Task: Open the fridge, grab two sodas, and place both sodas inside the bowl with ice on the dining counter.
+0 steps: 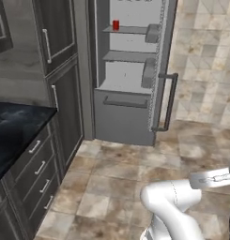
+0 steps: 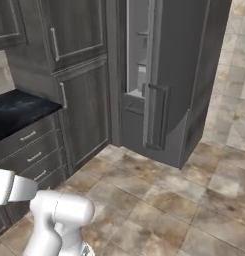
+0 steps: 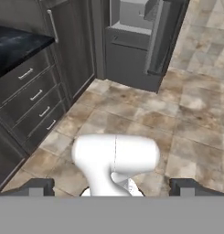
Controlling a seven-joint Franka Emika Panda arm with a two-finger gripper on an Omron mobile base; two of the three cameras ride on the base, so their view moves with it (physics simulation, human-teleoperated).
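The fridge (image 1: 123, 117) stands open, its dark door (image 1: 162, 70) with a long bar handle (image 1: 170, 101) swung out to the right. On an upper shelf inside sits a short red soda can (image 1: 116, 25). The fridge (image 2: 179, 75) also shows from the door's side, and its lower part (image 3: 131, 59) at the top of the hand view. My gripper (image 3: 111, 188) is open, far back from the fridge over the floor, with nothing between its fingertips (image 3: 36, 187). The bowl with ice and the dining counter are out of view.
A black-topped kitchen counter (image 1: 13, 124) with grey drawers (image 1: 39, 168) runs along the left. Tall wood-grain cabinet panels (image 1: 65, 108) stand between it and the fridge. Tiled floor (image 1: 121, 173) lies open in front of the fridge.
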